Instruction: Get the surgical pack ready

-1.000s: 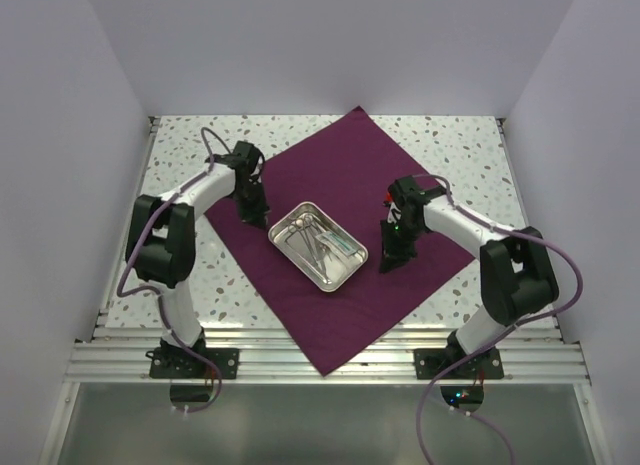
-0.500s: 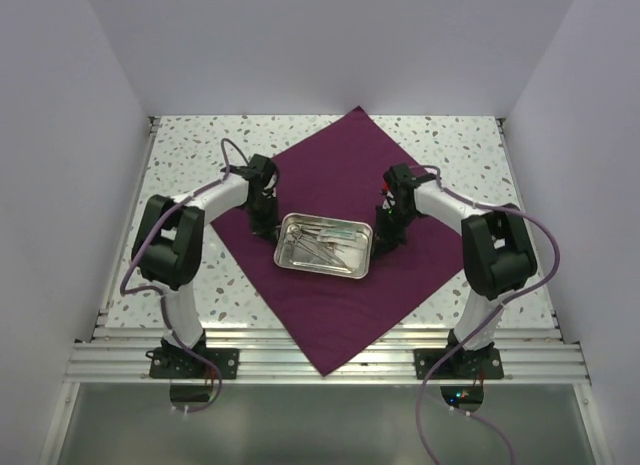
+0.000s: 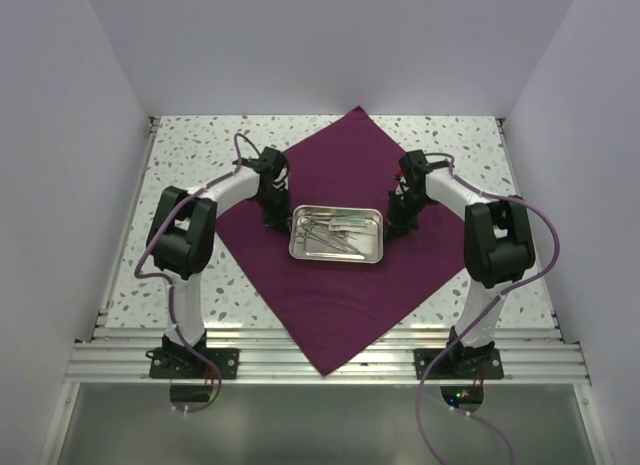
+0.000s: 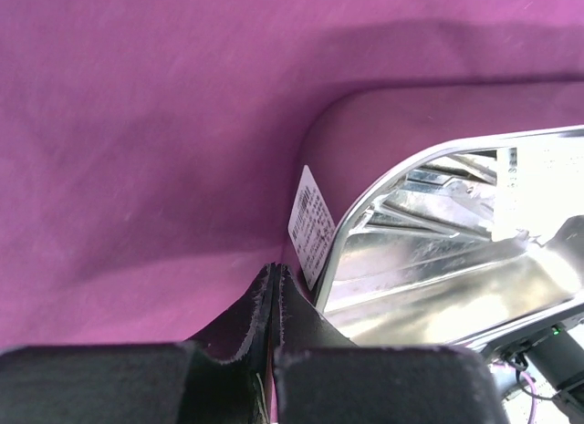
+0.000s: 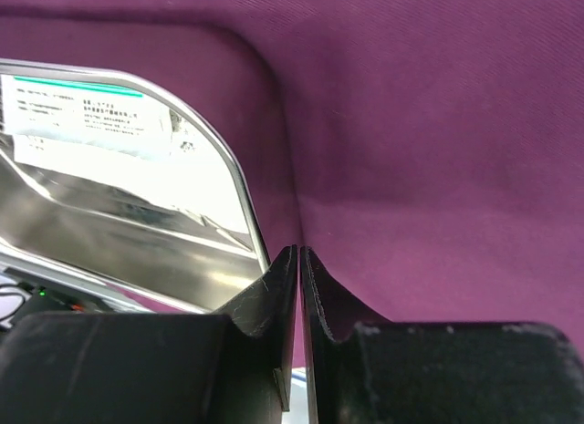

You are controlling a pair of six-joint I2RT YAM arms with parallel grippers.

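The surgical pack, a large dark-purple cloth (image 3: 340,165), lies as a diamond on the speckled table. A steel tray (image 3: 336,260) with instruments (image 3: 325,240) sits on its middle, long side left to right. My left gripper (image 3: 279,222) is shut, tips down on the cloth against the tray's left end. In the left wrist view the shut gripper (image 4: 276,267) stands beside the tray's rim (image 4: 365,205) and its white sticker (image 4: 310,223). My right gripper (image 3: 393,228) is shut at the tray's right end. The right wrist view has that gripper (image 5: 299,251) next to the rim (image 5: 233,178), holding nothing.
White walls enclose the table on three sides. Bare speckled tabletop (image 3: 180,185) shows left and right of the cloth. The cloth's near corner hangs over the metal rails (image 3: 330,360) at the front edge. A white printed packet (image 5: 82,123) lies inside the tray.
The tray has turned from a diagonal to lie square across and shifted back and to the right. Both grippers moved with it, staying at its two ends.
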